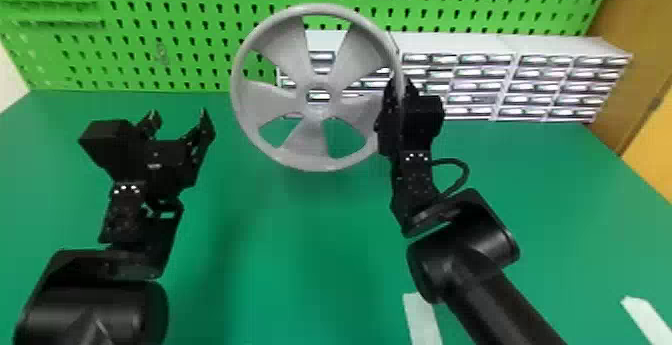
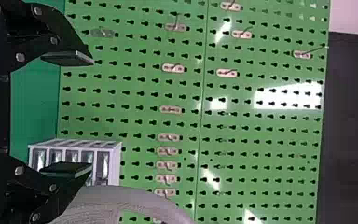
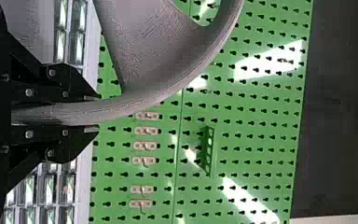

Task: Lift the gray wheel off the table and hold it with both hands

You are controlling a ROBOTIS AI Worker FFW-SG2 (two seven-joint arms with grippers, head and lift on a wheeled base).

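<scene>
The gray wheel (image 1: 302, 141) is held upright above the green table, its spoked face toward the head camera. On its right rim my right gripper (image 1: 397, 91) is shut; in the right wrist view the rim (image 3: 135, 102) passes between the two fingers of the right gripper (image 3: 95, 112). To the left of the wheel, apart from it, my left gripper (image 1: 177, 119) stands open with nothing between its fingers. In the left wrist view the left gripper (image 2: 92, 114) has its fingers wide apart, and part of the wheel (image 2: 116, 203) shows beside one of them.
Behind the wheel stand white drawer cabinets (image 1: 462, 44) against a green pegboard (image 1: 190, 24). The green table (image 1: 300, 249) spreads beneath both arms, with white tape strips (image 1: 422, 319) near its front right. A brown panel (image 1: 637, 69) rises at the far right.
</scene>
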